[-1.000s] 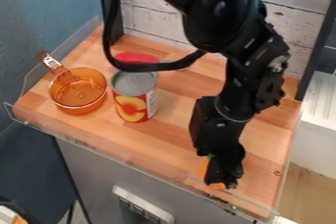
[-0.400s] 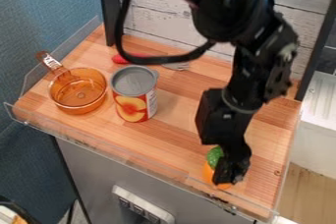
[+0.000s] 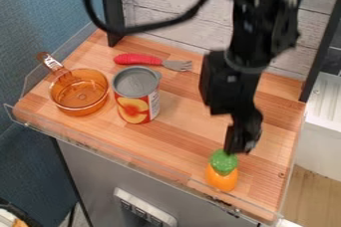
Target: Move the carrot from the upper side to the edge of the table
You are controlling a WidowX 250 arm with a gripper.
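- Presently, the black two-finger gripper (image 3: 238, 149) is held over the tabletop, just behind the carrot; whether it is open or closed cannot be told, though nothing appears to be gripped.
- One toy carrot (image 3: 222, 174), orange with a green top: set just below the gripper, on the camera's side of it, leafy end towards the gripper, near the front edge. Contact with the gripper cannot be judged. This spot is presumably meant as the edge asked for, so the task may be taken as all but done.
- One wooden tabletop (image 3: 183, 144) with a clear plastic lip (image 3: 143, 165): the lip is run beyond the carrot as seen from the gripper, and a roll over the side is probably prevented by it.
- One peach can (image 3: 136, 99), upright, camera-left of the gripper; one transparent orange saucepan (image 3: 80, 92), farther that way; one red-handled fork (image 3: 138, 59), behind the can. All are placed well apart from the gripper, so a straight lift should not be hindered.
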